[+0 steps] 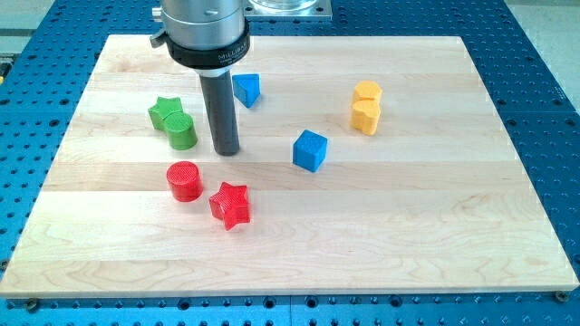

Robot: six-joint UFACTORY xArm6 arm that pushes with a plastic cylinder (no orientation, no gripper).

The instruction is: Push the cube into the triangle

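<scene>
The blue cube (310,150) sits near the middle of the wooden board. The blue triangle block (246,89) lies up and to the left of it, partly behind my rod. My tip (226,150) rests on the board left of the cube, well apart from it, and below the triangle. It touches no block.
A green star (164,111) and green cylinder (181,131) stand left of my tip. A red cylinder (185,181) and red star (230,205) lie below it. Two yellow blocks (366,107) sit at the right. The board's edge (290,294) runs along the bottom.
</scene>
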